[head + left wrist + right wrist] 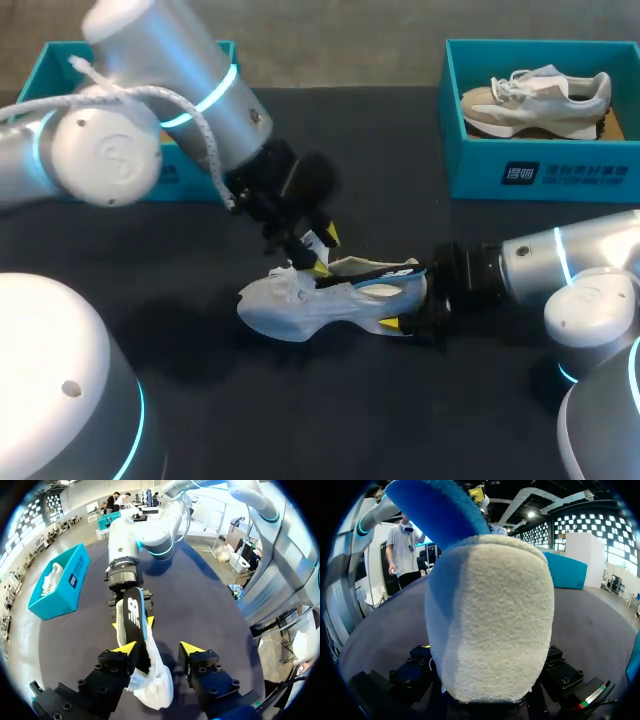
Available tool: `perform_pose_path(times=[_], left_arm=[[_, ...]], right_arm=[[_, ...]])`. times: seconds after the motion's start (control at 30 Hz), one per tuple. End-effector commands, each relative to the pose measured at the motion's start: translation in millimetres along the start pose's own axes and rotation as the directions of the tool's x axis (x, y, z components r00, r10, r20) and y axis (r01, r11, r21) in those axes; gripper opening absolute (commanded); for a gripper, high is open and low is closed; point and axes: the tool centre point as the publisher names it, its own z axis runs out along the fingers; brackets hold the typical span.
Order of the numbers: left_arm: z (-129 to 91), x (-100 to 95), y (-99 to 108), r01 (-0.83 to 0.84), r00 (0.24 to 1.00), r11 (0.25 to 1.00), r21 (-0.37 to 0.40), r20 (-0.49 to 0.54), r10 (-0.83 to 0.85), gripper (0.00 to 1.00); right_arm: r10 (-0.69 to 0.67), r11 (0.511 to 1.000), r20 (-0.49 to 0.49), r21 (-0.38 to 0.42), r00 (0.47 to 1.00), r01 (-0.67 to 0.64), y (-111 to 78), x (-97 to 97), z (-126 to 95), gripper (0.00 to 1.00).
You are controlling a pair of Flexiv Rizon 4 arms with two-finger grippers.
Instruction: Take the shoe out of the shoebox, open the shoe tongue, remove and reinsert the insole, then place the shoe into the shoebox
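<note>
A white and pale blue shoe (320, 300) stands on its sole in the middle of the black table. Its dark insole (133, 616) shows along the opening. My right gripper (402, 296) is shut on the shoe's heel, one yellow tip on each side (132, 624). The heel (490, 615) fills the right wrist view and hides that gripper's tips. My left gripper (322, 252) is just above the shoe's opening. Its fingers are open (159, 649), with the insole's front end down inside the shoe below them. The white toe (156, 686) lies under it.
A teal shoebox (540, 175) at the back right holds a beige shoe (535, 98). A second teal shoebox (50, 62) stands at the back left, mostly hidden behind my left arm. The black tabletop (400, 420) in front of the shoe is bare.
</note>
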Motion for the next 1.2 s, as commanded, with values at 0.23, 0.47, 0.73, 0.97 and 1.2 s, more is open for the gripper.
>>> perform_pose_path(times=[0.23,0.47,0.73,0.97,1.2], left_arm=[[53.3,-24.6,-15.0,0.003,1.000,0.999,-0.037,0.008,-0.003,0.54],[70.1,-25.8,-18.5,0.017,0.996,0.997,-0.072,0.089,-0.010,0.59],[79.5,-26.1,-20.7,0.030,0.983,0.994,-0.110,0.184,-0.010,0.61],[83.3,-25.4,-19.6,0.040,0.967,0.991,-0.128,0.253,-0.006,0.57],[84.5,-28.3,-15.6,0.051,0.964,0.989,-0.141,0.267,-0.011,0.56]], right_arm=[[0.001,1.000,0.000,0.004,1.000,-0.001,-0.2,-0.6,0.7,0.00],[0.001,1.000,0.000,0.004,1.000,-0.001,-0.2,-0.6,0.7,0.00],[0.001,1.000,0.000,0.004,1.000,-0.001,-0.2,-0.6,0.7,0.00],[0.001,1.000,0.000,0.004,1.000,-0.001,-0.2,-0.6,0.7,0.00],[0.001,1.000,0.000,0.004,1.000,-0.001,-0.2,-0.6,0.7,0.00]])
